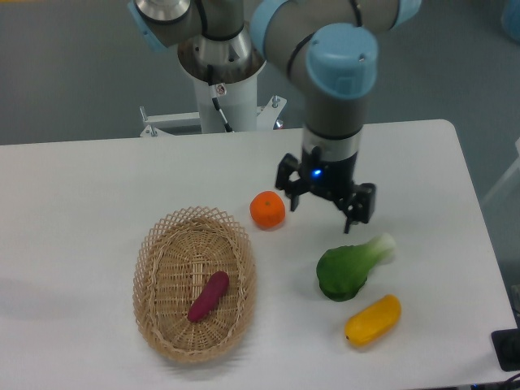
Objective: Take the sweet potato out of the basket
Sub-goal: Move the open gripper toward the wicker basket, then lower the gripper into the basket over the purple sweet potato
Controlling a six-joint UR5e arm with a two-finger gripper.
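Inside the wicker basket (154, 252) my target sweet potato (209, 296) lies diagonal, untouched; gripper (325, 213) hangs well apart beside the orange (267, 210), fingers spread, empty, ready to approach.

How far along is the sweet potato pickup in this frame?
Nothing looks done: the sweet potato lies in the basket. The hand is open and empty, above the table by the orange. Moving over the basket, descending, grasping and lifting are all left.
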